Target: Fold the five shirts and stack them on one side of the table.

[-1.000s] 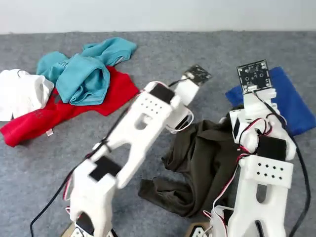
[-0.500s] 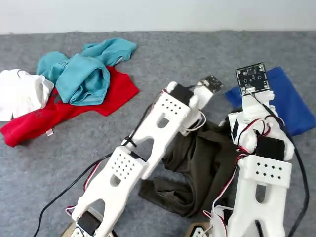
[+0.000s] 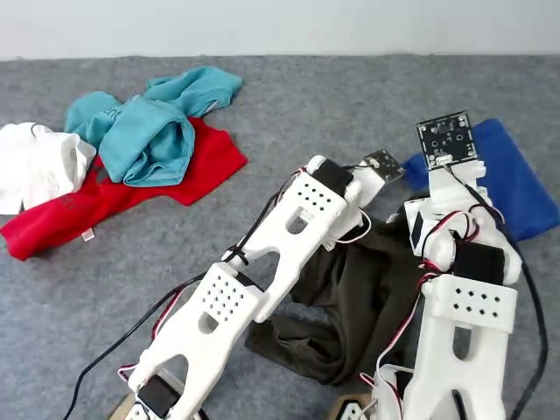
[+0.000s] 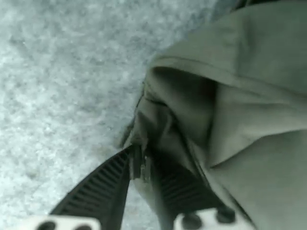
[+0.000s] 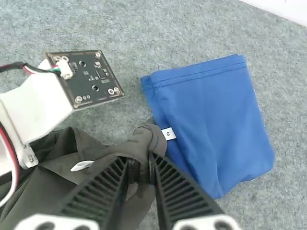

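Grey felt covers the counter. The olive shirt lies crumpled beneath both arms. The left jaws are closed on a thin fold of its edge, and the right jaws are closed on another bunch. Either pinch looks shallow and could slip under tension. The folded blue shirt lies just beyond the right jaws, so dragging might ruffle it.

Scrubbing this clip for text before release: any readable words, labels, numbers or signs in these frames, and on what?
None can be read.
On the blue shirt, a white tag: it bears a dark mark, too small to read.
On the olive shirt, a white label: too blurred to read.
On the red shirt, a small tag: too small to read.
On the circuit board: no legible markings.
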`<state>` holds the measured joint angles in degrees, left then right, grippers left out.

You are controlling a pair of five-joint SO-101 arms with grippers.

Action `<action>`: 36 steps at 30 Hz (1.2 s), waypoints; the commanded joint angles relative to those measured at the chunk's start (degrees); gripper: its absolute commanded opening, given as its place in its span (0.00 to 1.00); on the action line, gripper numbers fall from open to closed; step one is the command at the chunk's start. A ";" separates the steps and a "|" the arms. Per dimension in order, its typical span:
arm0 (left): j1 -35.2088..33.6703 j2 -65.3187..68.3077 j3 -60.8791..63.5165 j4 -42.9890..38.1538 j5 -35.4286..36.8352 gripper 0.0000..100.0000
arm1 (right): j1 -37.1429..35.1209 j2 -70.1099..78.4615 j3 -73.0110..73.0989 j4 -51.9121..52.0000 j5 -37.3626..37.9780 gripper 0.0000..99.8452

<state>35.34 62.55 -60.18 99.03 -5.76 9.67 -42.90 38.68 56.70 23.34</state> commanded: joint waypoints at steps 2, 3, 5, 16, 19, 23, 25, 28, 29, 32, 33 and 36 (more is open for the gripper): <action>-0.97 -0.79 -0.13 1.32 -0.35 0.01 | 0.57 -0.31 -0.18 -1.19 0.70 0.01; -1.14 -0.88 -0.31 1.41 -0.35 0.01 | 0.57 -0.31 -0.18 -1.10 0.70 0.01; -1.67 -1.76 -1.89 1.49 -0.09 0.01 | 0.57 -0.31 -0.18 -1.01 0.70 0.01; -4.92 -17.58 16.57 1.67 -0.44 0.11 | 0.57 -0.40 -0.18 -0.92 0.70 0.01; -5.36 -23.56 26.24 1.58 -2.81 0.11 | 0.57 -0.40 -0.18 -0.92 0.70 0.01; -6.59 -29.89 32.75 1.41 -4.22 0.11 | 0.57 -0.40 -0.18 -0.92 0.70 0.01; -7.12 -31.03 34.95 1.41 -4.22 0.11 | 0.57 -0.40 -0.18 -0.92 0.70 0.01; -7.74 -30.68 39.25 1.14 -4.48 0.11 | 0.57 -0.40 -0.18 -0.84 0.70 0.01; -7.74 -30.33 40.40 0.62 -4.75 0.11 | 0.57 -0.40 -0.18 -0.84 0.70 0.01; -7.56 -29.19 41.27 0.44 -4.92 0.11 | 0.48 -0.40 -0.18 -0.84 0.70 0.01; -7.21 -29.01 41.27 0.62 -5.01 0.11 | 0.48 -0.40 -0.18 -0.84 0.70 0.01; -5.98 -28.92 41.01 1.41 -5.19 0.11 | 0.48 -0.40 -0.18 -0.84 0.70 0.01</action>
<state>28.13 35.12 -18.95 99.03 -9.80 9.67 -42.90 38.68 56.70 23.52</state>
